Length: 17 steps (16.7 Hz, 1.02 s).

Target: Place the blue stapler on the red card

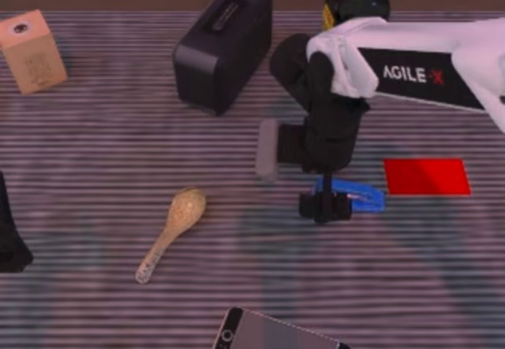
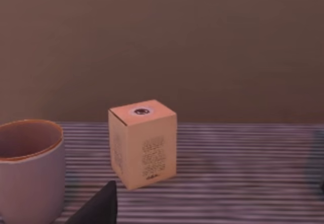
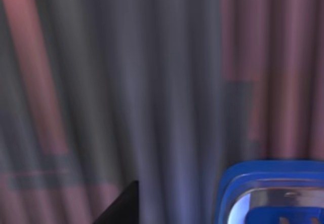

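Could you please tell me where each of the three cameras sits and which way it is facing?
Top view: above the table, looking down; right arm over the blue stapler, beside the red card; left arm parked at the left edge.
Left wrist view: low, facing a tan box and cup; a dark pincer tip shows.
Right wrist view: close above the stapler.
Top and right wrist views share the stapler.

the blue stapler (image 1: 364,195) is looking like smooth, shiny plastic, and up close its top strip (image 3: 283,203) is shining like glass or polished metal. the red card (image 1: 426,176) is looking flat and matt, like paper. the table (image 1: 102,167) is showing a ribbed, striped top. the spoon (image 1: 170,232) is looking speckled and rough. the tan box (image 2: 143,143) is looking like matt cardboard. the cup (image 2: 30,171) is looking smooth.
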Each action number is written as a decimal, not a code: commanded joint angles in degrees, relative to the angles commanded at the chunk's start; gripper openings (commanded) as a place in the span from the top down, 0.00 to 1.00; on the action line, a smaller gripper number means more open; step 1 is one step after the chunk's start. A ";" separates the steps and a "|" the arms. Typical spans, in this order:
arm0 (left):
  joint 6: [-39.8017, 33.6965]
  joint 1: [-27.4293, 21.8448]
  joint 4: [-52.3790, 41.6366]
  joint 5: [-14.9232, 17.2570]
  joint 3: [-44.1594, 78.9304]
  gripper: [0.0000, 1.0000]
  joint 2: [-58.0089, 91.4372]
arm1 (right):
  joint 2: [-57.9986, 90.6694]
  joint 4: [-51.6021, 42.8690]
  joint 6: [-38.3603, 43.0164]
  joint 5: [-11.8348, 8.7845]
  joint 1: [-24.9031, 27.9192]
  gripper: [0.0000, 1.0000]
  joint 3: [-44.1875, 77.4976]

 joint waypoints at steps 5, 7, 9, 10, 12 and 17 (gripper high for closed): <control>0.00 0.00 0.00 0.00 0.00 0.00 0.00 | 0.00 0.00 0.00 0.00 0.00 0.68 0.00; 0.00 0.00 0.00 0.00 0.00 0.00 0.00 | 0.00 0.00 0.00 0.00 0.00 0.83 0.00; 0.00 0.00 0.00 0.00 0.00 0.00 0.00 | 0.00 0.00 0.00 0.00 0.00 0.98 0.00; 0.00 0.00 0.00 0.00 0.00 0.00 0.00 | 0.00 0.00 0.00 0.00 0.00 1.00 0.00; 0.00 0.00 0.00 0.00 0.00 0.00 0.00 | 0.00 0.00 0.00 0.00 0.00 1.00 0.00; 0.00 0.00 0.00 0.00 0.00 0.00 0.00 | 0.00 0.00 0.00 0.00 0.00 1.00 0.00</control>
